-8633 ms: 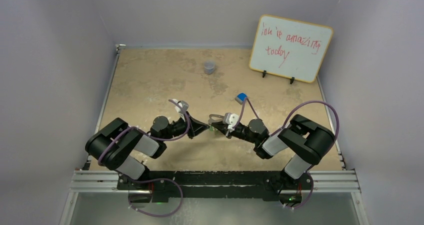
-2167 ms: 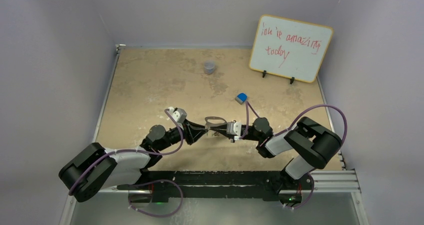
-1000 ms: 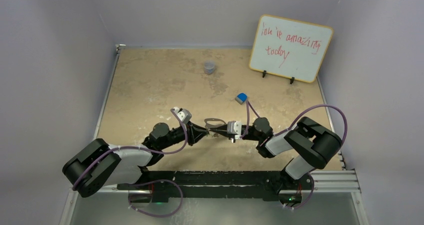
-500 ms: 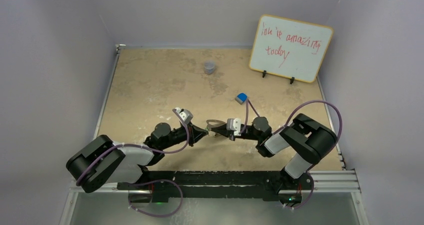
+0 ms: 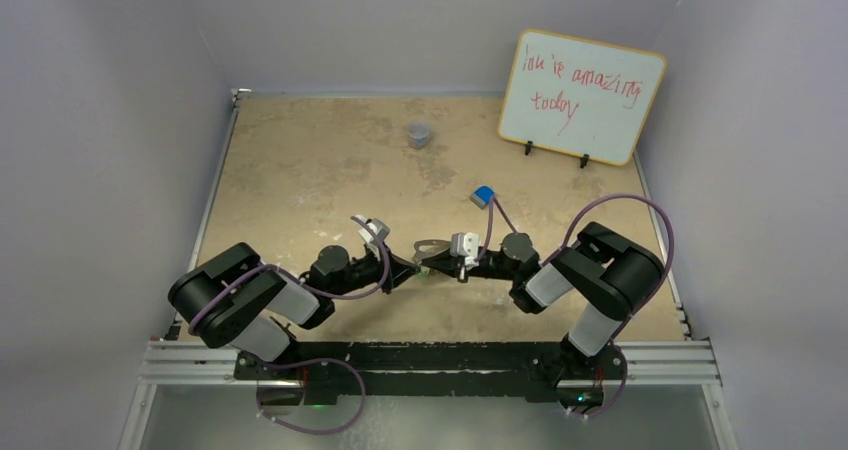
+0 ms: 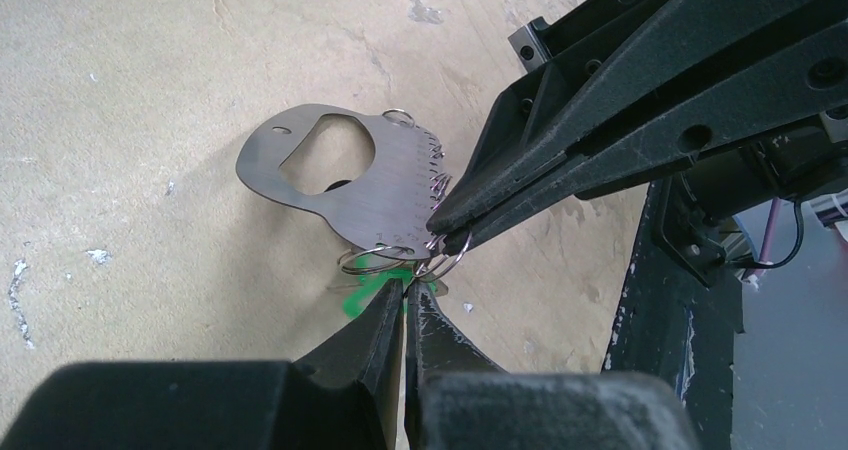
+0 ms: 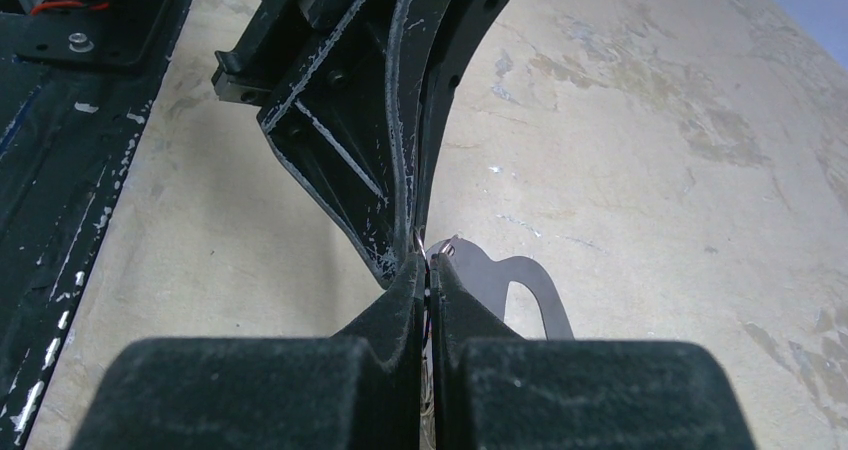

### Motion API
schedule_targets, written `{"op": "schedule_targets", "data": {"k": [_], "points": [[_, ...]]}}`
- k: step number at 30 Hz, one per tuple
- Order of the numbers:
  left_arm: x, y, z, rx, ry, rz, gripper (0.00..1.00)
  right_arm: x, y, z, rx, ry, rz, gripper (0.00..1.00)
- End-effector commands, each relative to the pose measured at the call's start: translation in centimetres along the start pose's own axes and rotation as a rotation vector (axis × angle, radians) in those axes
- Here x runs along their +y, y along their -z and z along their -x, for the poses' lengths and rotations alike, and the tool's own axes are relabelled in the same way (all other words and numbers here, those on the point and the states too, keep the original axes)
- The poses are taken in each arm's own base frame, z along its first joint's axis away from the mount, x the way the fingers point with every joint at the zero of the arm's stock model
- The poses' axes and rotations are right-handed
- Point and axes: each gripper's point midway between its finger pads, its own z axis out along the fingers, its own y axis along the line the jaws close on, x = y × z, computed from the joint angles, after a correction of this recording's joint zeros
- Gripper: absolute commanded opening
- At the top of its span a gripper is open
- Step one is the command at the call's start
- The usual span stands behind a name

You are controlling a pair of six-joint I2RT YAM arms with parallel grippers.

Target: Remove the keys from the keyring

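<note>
Both arms lay folded low over the table [image 5: 300, 170], forearms reaching inward, and their tips met near its front centre. The right gripper [image 7: 428, 270] was clamped on the edge of the keyring [image 6: 385, 195], which projected past its tips. The left gripper [image 6: 405, 300] was closed on the green keys [image 6: 365, 292] beneath the keyring.

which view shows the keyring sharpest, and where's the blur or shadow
Left wrist: keyring crisp, evenly lit; left claw soft up close. Right wrist: right claw dark and blurred, keyring half hidden. Top external: soft even light, keys too tiny.
</note>
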Motion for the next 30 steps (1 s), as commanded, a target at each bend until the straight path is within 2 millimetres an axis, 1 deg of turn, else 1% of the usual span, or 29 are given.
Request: {"op": "schedule_targets", "data": {"k": [1, 4, 10, 18, 26, 30], "points": [[-0.8, -0.7, 2.8, -0.096, -0.026, -0.023, 0.0, -1.7, 0.5, 11.1, -0.388, 0.363, -0.077, 0.0], [-0.1, -0.5, 2.4, -0.087, -0.026, 0.013, 0.0, -1.8, 0.4, 9.9, -0.345, 0.362, -0.081, 0.0], [0.7, -0.6, 2.5, -0.093, -0.037, 0.054, 0.0, -2.2, -0.2, 8.7, -0.315, 0.368, -0.075, 0.0], [2.5, -0.4, 1.5, -0.061, -0.042, 0.137, 0.0, -3.0, -0.9, 5.7, -0.182, 0.377, -0.071, 0.08], [3.6, -0.6, 0.7, -0.04, -0.029, 0.186, 0.0, -3.7, -1.5, 3.0, -0.062, 0.382, -0.051, 0.11], [4.0, -0.7, 0.5, -0.027, -0.019, 0.206, 0.0, -3.9, -1.7, 2.0, -0.003, 0.38, -0.036, 0.13]]}}
